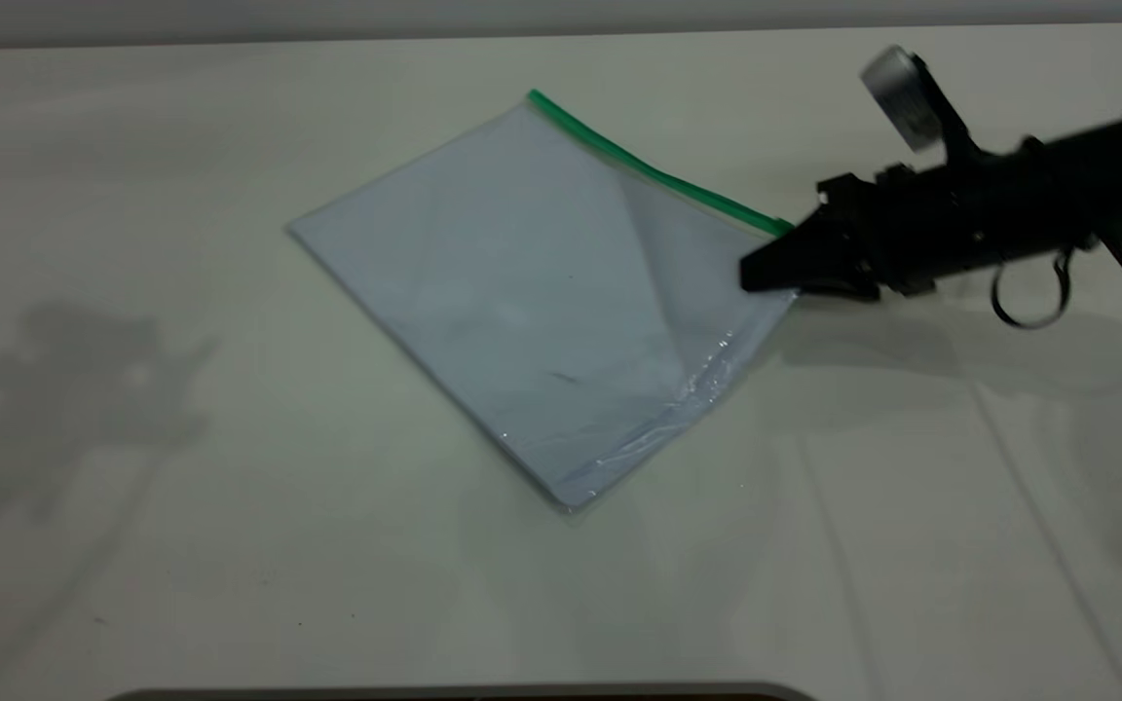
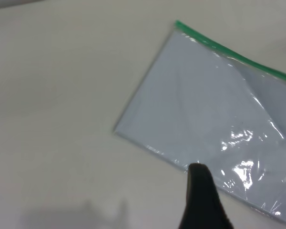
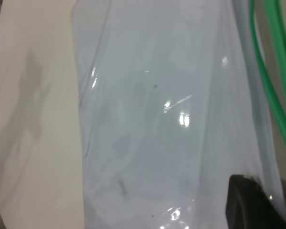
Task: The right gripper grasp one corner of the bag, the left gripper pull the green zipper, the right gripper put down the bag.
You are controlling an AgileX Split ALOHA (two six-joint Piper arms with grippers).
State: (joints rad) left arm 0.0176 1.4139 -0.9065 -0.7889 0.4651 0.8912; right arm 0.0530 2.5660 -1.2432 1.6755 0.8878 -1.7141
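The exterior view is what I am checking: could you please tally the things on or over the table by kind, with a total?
Bags: 1, the bag lying on the table, one corner lifted.
Zippers: 1, the green zipper along its far edge.
Grippers: 1, the right gripper at the bag's right corner; the left gripper shows only in its own wrist view.
Total: 3

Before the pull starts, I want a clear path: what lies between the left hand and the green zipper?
Only the bag's clear face lies between the left hand and the green zipper, as the left wrist view shows.
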